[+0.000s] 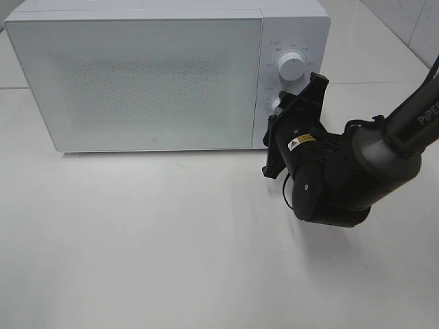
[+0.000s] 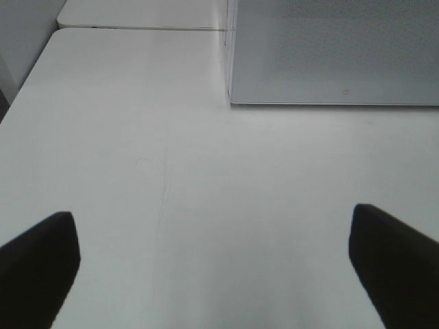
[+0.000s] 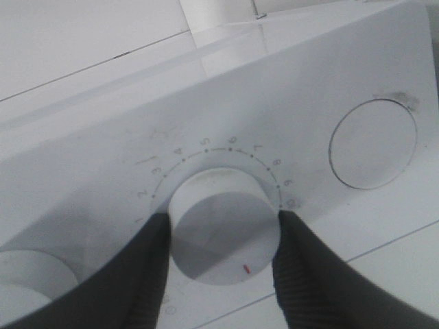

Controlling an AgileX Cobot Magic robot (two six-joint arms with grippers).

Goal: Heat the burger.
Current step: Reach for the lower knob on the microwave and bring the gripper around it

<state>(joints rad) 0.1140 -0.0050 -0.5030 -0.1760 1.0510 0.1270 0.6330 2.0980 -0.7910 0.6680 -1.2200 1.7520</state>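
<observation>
Your right gripper (image 3: 221, 218) is clamped on the numbered dial (image 3: 219, 240) of the white microwave (image 1: 137, 82), one finger against each side of it. The microwave door is closed and frosted. No view shows the burger, so you cannot place it relative to either gripper. Your left gripper (image 2: 212, 274) hangs spread wide above the white table (image 2: 137, 171).

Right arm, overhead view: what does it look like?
Glossy black right arm with rounded joint housings, white PiPE lettering cut off at the frame edge, a small yellow-and-white label, a thin black cable looping by the wrist. Its fingers are black, finely ribbed.
</observation>
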